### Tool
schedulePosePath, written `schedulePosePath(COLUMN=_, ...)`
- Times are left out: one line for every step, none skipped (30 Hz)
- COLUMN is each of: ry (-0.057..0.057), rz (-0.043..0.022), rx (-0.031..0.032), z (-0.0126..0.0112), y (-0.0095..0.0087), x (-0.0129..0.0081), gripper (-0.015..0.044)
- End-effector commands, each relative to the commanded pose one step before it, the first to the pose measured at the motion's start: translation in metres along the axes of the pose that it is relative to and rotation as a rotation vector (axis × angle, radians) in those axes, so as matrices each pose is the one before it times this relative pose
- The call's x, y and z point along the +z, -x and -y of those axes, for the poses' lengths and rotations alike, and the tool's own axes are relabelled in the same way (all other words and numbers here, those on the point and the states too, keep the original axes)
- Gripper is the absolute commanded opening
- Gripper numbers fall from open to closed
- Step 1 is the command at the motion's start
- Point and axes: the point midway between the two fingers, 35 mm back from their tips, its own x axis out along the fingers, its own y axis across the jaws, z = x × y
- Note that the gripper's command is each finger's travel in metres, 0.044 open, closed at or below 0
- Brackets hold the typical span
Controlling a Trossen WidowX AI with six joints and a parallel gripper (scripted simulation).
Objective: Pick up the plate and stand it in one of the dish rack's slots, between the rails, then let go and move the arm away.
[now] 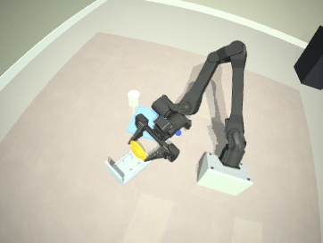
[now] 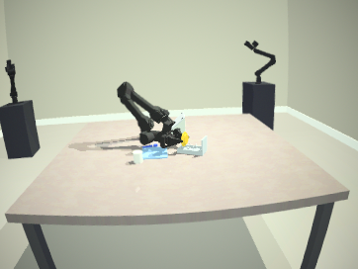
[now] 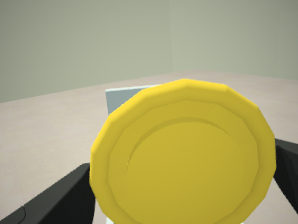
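Observation:
My gripper is shut on the yellow plate, which stands on edge between the fingers. In the wrist view the plate fills the middle and faces the camera. It hangs just above the near end of the pale blue-grey dish rack. The rack's slots are mostly hidden behind the plate in the wrist view. I cannot tell whether the plate's lower rim touches the rack.
A white cup stands beyond a light blue mat. A small blue thing lies by the arm. The arm's base sits at the right. Dark pedestals with other arms stand around the table.

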Motion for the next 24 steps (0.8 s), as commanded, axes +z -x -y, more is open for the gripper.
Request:
schedulePosePath(ry=0.0001, rz=0.00425, rx=0.00066, z=-0.00308, y=-0.00077, x=-0.01289, gripper=0.0000)
schedulePosePath(ry=0.0000, rz=0.00000, rx=0.00000, z=0.00000, y=0.00000, x=0.00000, gripper=0.0000)
schedulePosePath(ry=0.0000, rz=0.00000, rx=0.00000, z=0.00000, y=0.00000, x=0.00000, gripper=0.0000)
schedulePosePath(ry=-0.0021, rz=-0.00240, rx=0.00046, z=-0.00005, y=0.00014, x=0.00082, gripper=0.0000)
schedulePosePath(ry=-0.0053, rz=-0.00598, rx=0.00104, z=-0.00014, y=0.00037, x=0.00205, gripper=0.0000)
schedulePosePath(ry=-0.0021, rz=-0.00239, rx=0.00037, z=-0.00007, y=0.00015, x=0.00081, gripper=0.0000)
schedulePosePath(ry=0.0000, rz=0.00000, rx=0.00000, z=0.00000, y=0.00000, x=0.00000, gripper=0.0000)
schedulePosePath(ry=0.0000, rz=0.00000, rx=0.00000, z=0.00000, y=0.00000, x=0.00000, gripper=0.0000)
schedulePosePath(ry=0.0000, rz=0.00000, rx=0.00000, z=0.00000, y=0.00000, x=0.00000, gripper=0.0000)
schedulePosePath(ry=0.0000, rz=0.00000, rx=0.00000, z=0.00000, y=0.00000, x=0.00000, gripper=0.0000)
schedulePosePath(ry=0.0000, rz=0.00000, rx=0.00000, z=0.00000, y=0.00000, x=0.00000, gripper=0.0000)
schedulePosePath(ry=0.0000, rz=0.00000, rx=0.00000, z=0.00000, y=0.00000, x=0.00000, gripper=0.0000)
schedulePosePath(ry=0.0000, rz=0.00000, rx=0.00000, z=0.00000, y=0.00000, x=0.00000, gripper=0.0000)
schedulePosePath(ry=0.0000, rz=0.00000, rx=0.00000, z=0.00000, y=0.00000, x=0.00000, gripper=0.0000)
schedulePosePath(ry=0.0000, rz=0.00000, rx=0.00000, z=0.00000, y=0.00000, x=0.00000, gripper=0.0000)
schedulePosePath(ry=0.0025, rz=0.00055, rx=0.00010, z=0.00003, y=-0.00008, x=-0.00011, gripper=0.0026)
schedulePosePath(ry=0.0025, rz=0.00055, rx=0.00009, z=0.00003, y=-0.00008, x=-0.00011, gripper=0.0053)
schedulePosePath(ry=0.0000, rz=0.00000, rx=0.00000, z=0.00000, y=0.00000, x=0.00000, gripper=0.0079)
schedulePosePath(ry=0.0000, rz=0.00000, rx=0.00000, z=0.00000, y=0.00000, x=0.00000, gripper=0.0105)
schedulePosePath(ry=0.0000, rz=0.00000, rx=0.00000, z=0.00000, y=0.00000, x=0.00000, gripper=0.0131)
schedulePosePath(ry=0.0000, rz=0.00000, rx=0.00000, z=0.00000, y=0.00000, x=0.00000, gripper=0.0157)
schedulePosePath(ry=0.0000, rz=0.00000, rx=0.00000, z=0.00000, y=0.00000, x=0.00000, gripper=0.0184)
schedulePosePath(ry=0.0000, rz=0.00000, rx=0.00000, z=0.00000, y=0.00000, x=0.00000, gripper=0.0210)
schedulePosePath(ry=0.0000, rz=0.00000, rx=0.00000, z=0.00000, y=0.00000, x=0.00000, gripper=0.0236)
